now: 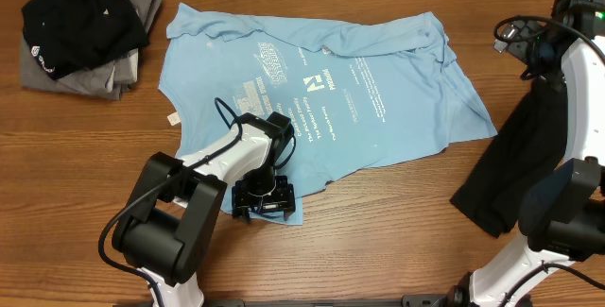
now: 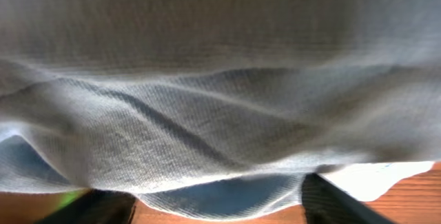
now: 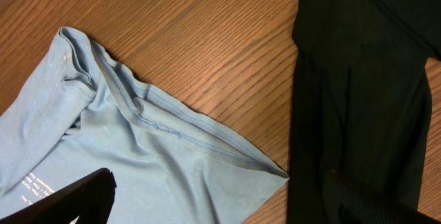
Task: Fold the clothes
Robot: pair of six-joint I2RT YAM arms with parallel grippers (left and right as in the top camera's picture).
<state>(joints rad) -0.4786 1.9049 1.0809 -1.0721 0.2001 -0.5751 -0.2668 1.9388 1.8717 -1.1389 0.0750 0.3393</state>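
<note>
Overhead view of a wooden table (image 1: 397, 241) with a sky-blue T-shirt (image 1: 378, 80) spread flat across its middle, white lettering (image 1: 317, 90) facing up and the fabric lightly creased. The left gripper (image 1: 263, 201) sits low at the shirt's near hem. In its wrist view, blue cloth fills almost the whole frame and hangs down between the two dark fingers (image 2: 89, 210). These stand wide apart, so the pincer is open around the hem and has not closed on it. This placement probably sets up a pinch of the near edge, so the hem can be carried across the shirt for a first fold. The right gripper (image 1: 525, 42) is held high at the table's far right, clear of the cloth, perhaps to leave the left arm room. Its fingers are spread wide and hold nothing. Its wrist view looks down on the shirt's right corner, whose tip lies just beside or touching a long black garment (image 3: 358, 79) stretched along the table's right edge, likely waiting its turn. A pile of black and grey garments (image 1: 85, 33) rests at the far left corner, well apart from the shirt.
</note>
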